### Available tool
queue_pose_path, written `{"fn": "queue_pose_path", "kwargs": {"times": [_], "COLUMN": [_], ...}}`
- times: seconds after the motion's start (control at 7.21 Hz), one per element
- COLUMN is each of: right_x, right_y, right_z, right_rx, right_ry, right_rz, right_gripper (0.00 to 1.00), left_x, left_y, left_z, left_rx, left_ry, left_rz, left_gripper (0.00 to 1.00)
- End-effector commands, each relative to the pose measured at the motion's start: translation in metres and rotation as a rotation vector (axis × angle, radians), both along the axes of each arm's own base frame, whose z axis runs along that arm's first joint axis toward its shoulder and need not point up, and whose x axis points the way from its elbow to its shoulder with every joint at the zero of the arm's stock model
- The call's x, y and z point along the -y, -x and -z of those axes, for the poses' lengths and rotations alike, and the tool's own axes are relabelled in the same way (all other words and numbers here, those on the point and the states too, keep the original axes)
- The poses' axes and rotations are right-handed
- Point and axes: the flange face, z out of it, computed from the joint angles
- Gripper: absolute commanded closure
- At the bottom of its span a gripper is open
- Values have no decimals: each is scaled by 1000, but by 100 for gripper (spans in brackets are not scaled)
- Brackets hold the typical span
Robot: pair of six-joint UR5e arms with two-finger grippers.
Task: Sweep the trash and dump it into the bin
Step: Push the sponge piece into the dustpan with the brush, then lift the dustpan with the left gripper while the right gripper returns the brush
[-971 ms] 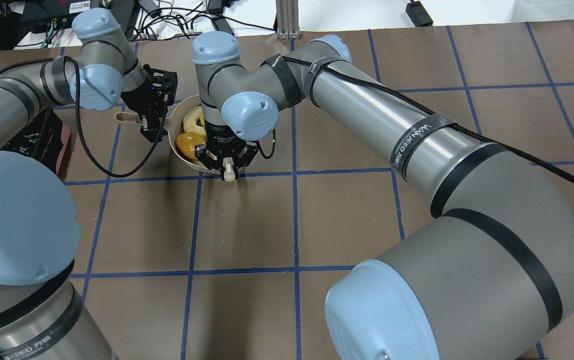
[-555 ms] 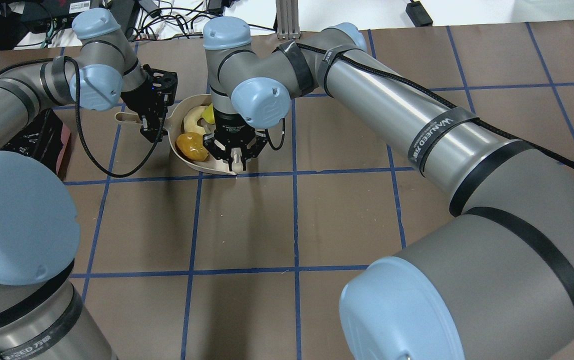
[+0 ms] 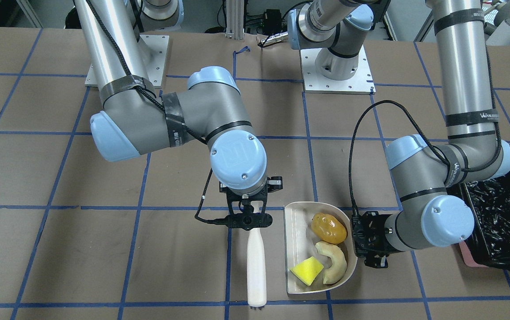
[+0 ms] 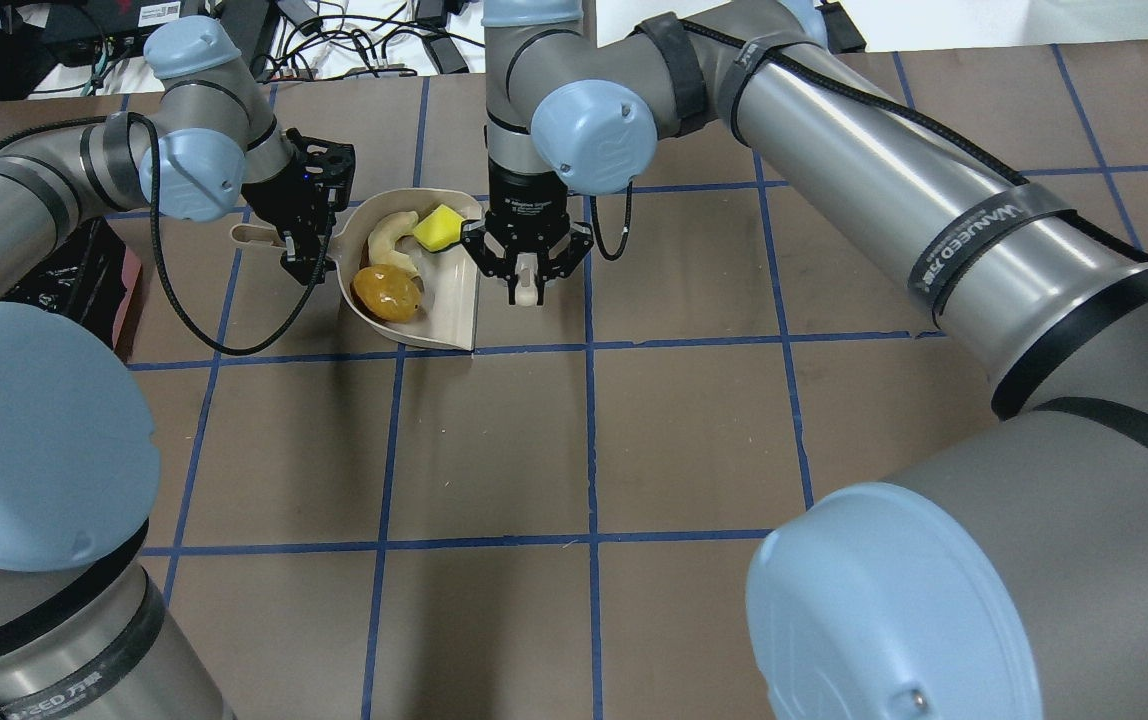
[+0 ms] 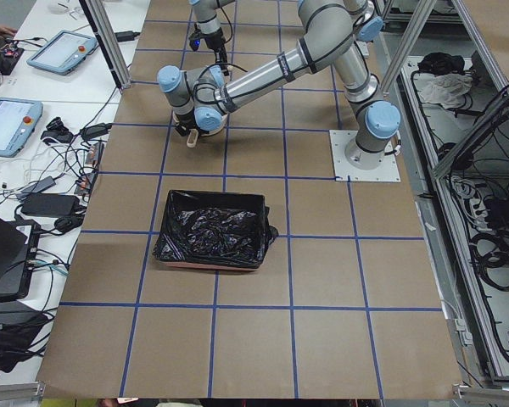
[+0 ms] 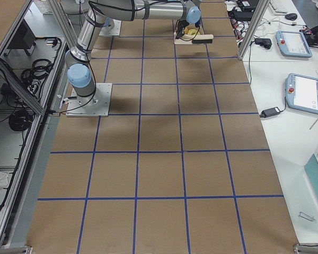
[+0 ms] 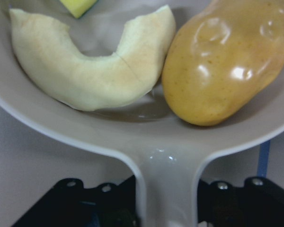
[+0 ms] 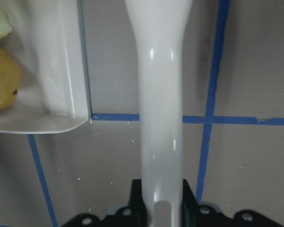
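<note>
A: So, what was the left claw [image 4: 294, 247] doing?

B: It was clamped on the handle of the beige dustpan [image 3: 294, 249], with a black finger on each side of the handle in the left wrist view. The pan sat flat on the brown table [image 3: 59, 178].

A: And the trash?

B: All three pieces lay inside the pan, straight ahead of that claw. The amber lump [image 3: 328, 228] and the pale crescent [image 3: 335, 262] sat side by side against the curved back wall, just beyond where the handle joins it, and they looked to be touching. The yellow wedge [image 3: 307, 270] lay past the crescent, farther from the claw and nearer the pan's straight open edge.

A: What about the right claw [image 4: 526, 282]?

B: It was closed around the handle of a white brush [image 3: 256, 262] and pointed down at the table. The handle ran out level from the claw, with the bristle end farthest away. The pan's open edge was just to one side of this claw, with a strip of table between edge and brush. I couldn't tell whether the bristles touched the table.

A: Where was the bin [image 3: 508, 222]?

B: It stood behind the left claw, on the side away from the pan and past that arm's elbow, well apart from the right claw. Its black liner was crinkled, and a pink edge showed at its base.
</note>
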Motion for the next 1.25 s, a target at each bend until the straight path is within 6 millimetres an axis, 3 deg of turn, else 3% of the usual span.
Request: {"fn": "queue_pose_path", "kwargs": {"times": [0.0,0.42,0.97,1.11], "right_x": [8,-20,-18,-18], "right_y": [77,208,362,390], "right_z": [-15,-2,12,15], "right_rx": [-1,17,-27,-54], "right_ry": [-32,-51,-40,-43], "right_rz": [75,180,109,64], "right_gripper": [97,98,99,99], "left_x": [1,2,-1,-6], "left_y": [-1,-50,-47,-64], "left_z": [-2,-2,-22,-36], "left_rx": [-35,-199,-267,-290], "left_ry": [8,20,33,27], "left_rz": [-11,-106,-119,-153], "left_gripper": [99,100,100,100]}}
